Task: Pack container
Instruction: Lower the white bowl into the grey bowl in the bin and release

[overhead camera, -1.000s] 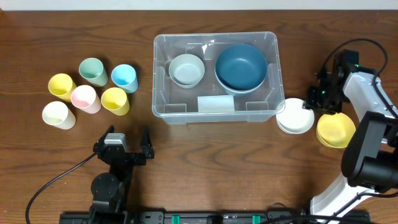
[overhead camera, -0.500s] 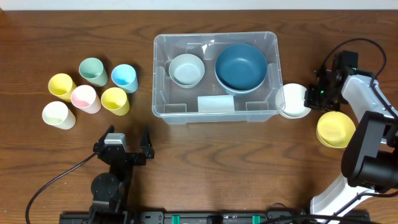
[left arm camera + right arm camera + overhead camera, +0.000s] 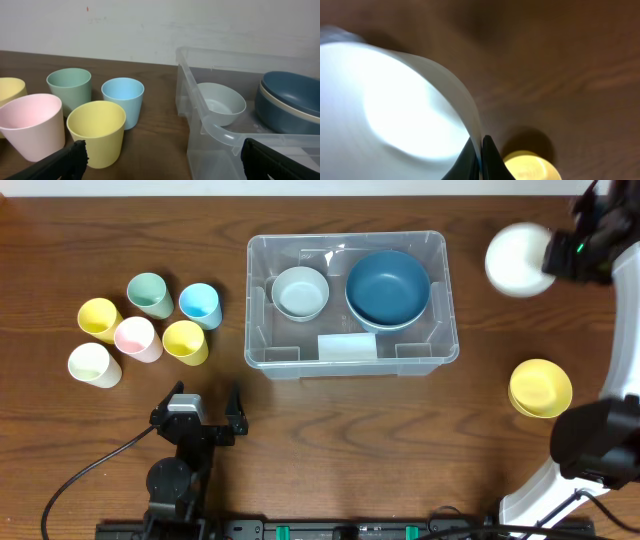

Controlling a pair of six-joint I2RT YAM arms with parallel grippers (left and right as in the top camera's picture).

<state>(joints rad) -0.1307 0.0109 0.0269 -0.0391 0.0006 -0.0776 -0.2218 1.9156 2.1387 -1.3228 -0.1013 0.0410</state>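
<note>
Right claw [image 3: 562, 252]: pinched closed on the rim of the white bowl [image 3: 518, 260].
White bowl: held above the desk [image 3: 470, 450] at the far right, blurred, past the container's far right corner and apart from it.
Yellow bowl [image 3: 540, 388]: on the desk nearer the camera than the held bowl, right of the container.
Left claw [image 3: 200, 408]: fingers spread wide, holding nothing, over bare desk near the front edge.
Container [image 3: 347, 237]: mid-desk, upright, between the cups and the yellow bowl.
Inside it: a pale bowl [image 3: 300, 292] at left, a dark blue bowl [image 3: 388, 288] at right, a pale label [image 3: 347, 346] by the near wall.
Cups [image 3: 137, 337]: six, clustered left of the container, all upright.
</note>
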